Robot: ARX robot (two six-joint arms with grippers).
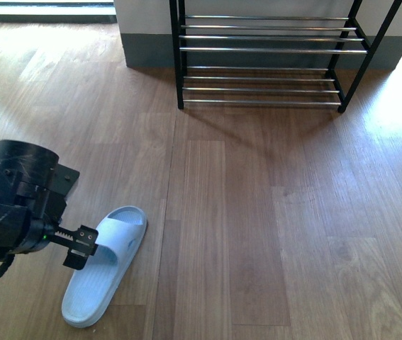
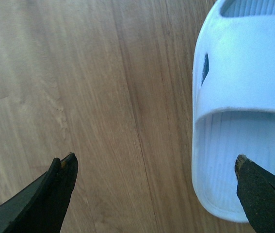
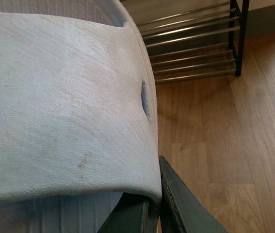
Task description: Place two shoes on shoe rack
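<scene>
Left gripper (image 2: 155,162) wide open, one finger over the slide (image 1: 119,234) on the floor (image 1: 257,212), well apart from the rack (image 1: 271,49). I see the right gripper (image 3: 156,208) clamping the second slide (image 3: 64,107).

Home-like room: wood-plank floor (image 1: 257,212), shoe rack (image 1: 271,50) by wall (image 1: 144,14), pale-blue slipper (image 1: 115,244) on floor

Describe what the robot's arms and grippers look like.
The left arm is black, with a round drum-like housing, a small green light and a toothed rail leading to the left gripper, whose fingers are black, tapered wedges with brownish tips. The right gripper shows only dark grey, wedge-shaped fingers.
</scene>
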